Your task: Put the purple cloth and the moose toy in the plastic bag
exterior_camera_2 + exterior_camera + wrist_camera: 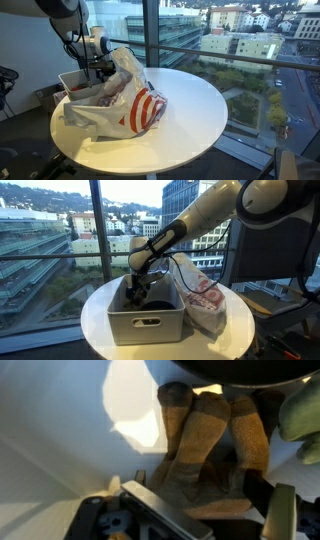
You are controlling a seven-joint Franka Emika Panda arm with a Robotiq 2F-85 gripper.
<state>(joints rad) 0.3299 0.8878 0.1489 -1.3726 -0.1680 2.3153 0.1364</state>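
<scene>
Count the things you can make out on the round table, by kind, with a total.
grey bin: 1
plastic bag: 1
moose toy: 1
purple cloth: 0 that can be made out
dark round pan: 1
green toy: 1
Total: 5

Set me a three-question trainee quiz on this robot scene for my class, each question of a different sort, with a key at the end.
1. True or false: the gripper reaches down into the grey bin.
2. Multiple choice: in the wrist view, what lies right below the open gripper? A) the moose toy B) a metal spoon C) a glass bottle
3. Short answer: what colour are the printed markings on the plastic bag?
Key: 1 true; 2 A; 3 red.
</scene>
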